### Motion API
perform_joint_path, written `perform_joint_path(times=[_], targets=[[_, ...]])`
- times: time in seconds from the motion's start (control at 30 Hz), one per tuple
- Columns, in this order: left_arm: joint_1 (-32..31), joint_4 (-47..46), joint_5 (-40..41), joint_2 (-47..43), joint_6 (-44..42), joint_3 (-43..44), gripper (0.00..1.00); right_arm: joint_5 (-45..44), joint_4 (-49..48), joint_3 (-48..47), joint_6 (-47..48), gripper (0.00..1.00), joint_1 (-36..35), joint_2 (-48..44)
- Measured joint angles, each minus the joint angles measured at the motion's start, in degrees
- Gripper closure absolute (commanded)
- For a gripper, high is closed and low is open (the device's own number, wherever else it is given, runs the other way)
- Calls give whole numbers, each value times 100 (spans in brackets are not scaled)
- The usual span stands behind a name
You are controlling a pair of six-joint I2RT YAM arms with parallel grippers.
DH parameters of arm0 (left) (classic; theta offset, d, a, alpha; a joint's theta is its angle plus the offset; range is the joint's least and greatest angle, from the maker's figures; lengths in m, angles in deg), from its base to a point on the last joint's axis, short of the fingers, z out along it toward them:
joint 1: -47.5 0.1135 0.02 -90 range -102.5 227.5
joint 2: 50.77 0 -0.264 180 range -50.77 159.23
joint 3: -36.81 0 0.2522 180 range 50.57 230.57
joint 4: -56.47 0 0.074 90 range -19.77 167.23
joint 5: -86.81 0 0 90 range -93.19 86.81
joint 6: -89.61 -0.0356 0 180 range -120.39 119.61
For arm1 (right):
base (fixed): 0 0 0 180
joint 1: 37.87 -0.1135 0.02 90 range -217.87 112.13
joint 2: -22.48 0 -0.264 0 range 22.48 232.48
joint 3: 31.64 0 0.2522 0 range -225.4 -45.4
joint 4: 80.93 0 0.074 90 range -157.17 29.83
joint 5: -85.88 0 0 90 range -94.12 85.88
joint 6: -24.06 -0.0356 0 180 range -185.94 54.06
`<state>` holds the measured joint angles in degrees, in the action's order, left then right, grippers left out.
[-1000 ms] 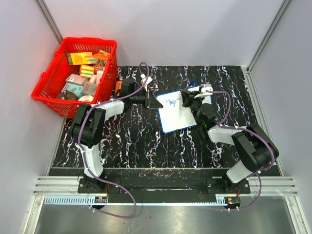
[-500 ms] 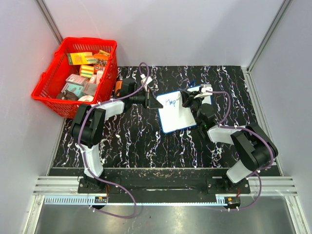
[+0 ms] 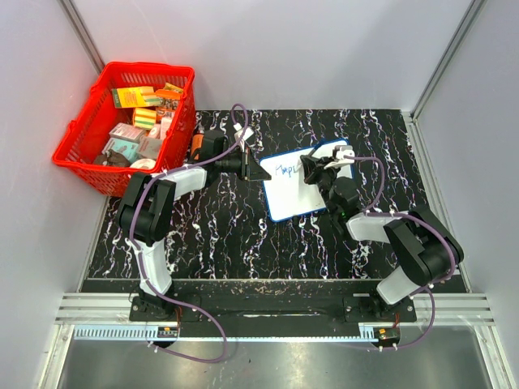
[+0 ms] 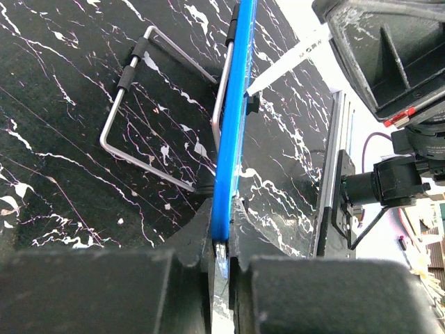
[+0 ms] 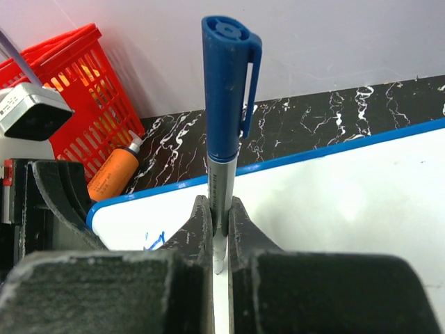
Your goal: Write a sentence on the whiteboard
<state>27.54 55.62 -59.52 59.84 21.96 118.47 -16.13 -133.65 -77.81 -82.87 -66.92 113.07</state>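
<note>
Ink gained one letter; the sentence (image 3: 285, 170) was barely begun. I kept the left gripper (image 4: 221, 240) pinching the whiteboard (image 3: 296, 198), right gripper (image 5: 220, 229) squeezing the marker (image 5: 226, 90).

Noted black white-veined table (image 3: 227, 235) bearing red basket (image 3: 81, 154) far left, orange tube (image 3: 197, 146) beside it, whiteboard (image 3: 292, 198) near centre.

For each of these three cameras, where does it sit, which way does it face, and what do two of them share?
Top external: above and behind the arms, looking down on the table; both whole arms show.
Left wrist: on the left arm, looking along the left end effector, shut on the whiteboard edge.
Right wrist: on the right arm, looking past the right end effector, shut on the marker, toward the red basket.
Shared: both wrist views see whiteboard and marker.
</note>
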Motion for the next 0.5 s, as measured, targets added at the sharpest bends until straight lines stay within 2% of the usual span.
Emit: perform_joint_path(times=[0.5], targets=[[-7, -20, -7, 0, -2, -2, 100, 116, 153, 260, -2, 100, 0, -341]])
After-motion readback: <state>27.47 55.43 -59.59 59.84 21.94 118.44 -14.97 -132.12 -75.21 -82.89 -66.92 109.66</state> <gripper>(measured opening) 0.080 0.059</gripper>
